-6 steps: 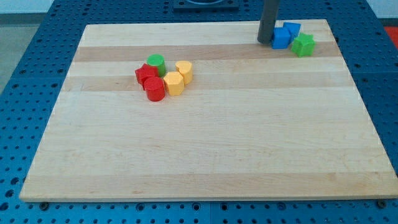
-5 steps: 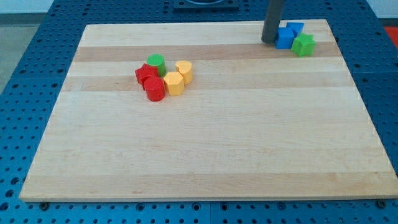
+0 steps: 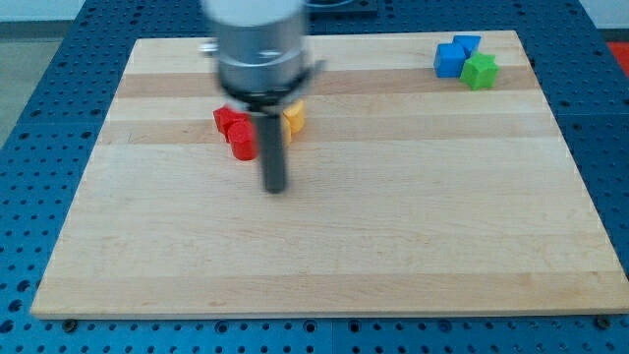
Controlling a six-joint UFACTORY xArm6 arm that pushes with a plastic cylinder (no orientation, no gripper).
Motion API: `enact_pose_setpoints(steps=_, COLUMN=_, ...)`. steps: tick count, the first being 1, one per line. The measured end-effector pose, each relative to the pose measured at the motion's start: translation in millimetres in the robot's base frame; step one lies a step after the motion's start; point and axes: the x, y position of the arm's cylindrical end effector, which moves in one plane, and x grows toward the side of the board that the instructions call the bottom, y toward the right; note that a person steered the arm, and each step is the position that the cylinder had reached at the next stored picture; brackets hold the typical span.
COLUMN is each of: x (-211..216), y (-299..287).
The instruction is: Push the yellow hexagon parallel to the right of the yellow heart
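Nearest the view's bottom: my tip [image 3: 276, 190] on bare surface [image 3: 393, 246], rod rising blurred to the arm's grey body [image 3: 257, 49]. The tool is a plain rod, no jaws, holding nothing, touching no block. Just above the tip toward the view's top sits the cluster. Red blocks [image 3: 234, 132] show left of the rod, two of them touching, shapes unclear behind the blur. A yellow block [image 3: 293, 118] peeks out right of the rod; only a sliver shows, so hexagon or heart cannot be told, nor its heading or long axis. The other yellow block is only partly hidden behind rod and arm body. So the yellow hexagon lies somewhere in that cluster, just beyond the tip and slightly to the view's right, exact spot hidden. Far off, at the view's top right corner: two blue blocks [image 3: 455, 54] touching, and a green block [image 3: 481, 71] against them on the right, star-like outline.
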Motion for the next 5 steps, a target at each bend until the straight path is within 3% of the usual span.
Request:
enact_pose_setpoints(steps=1, x=-8, y=-77)
enact_pose_setpoints(steps=2, x=-49, y=-75)
enact_pose_setpoints(steps=5, x=-67, y=60)
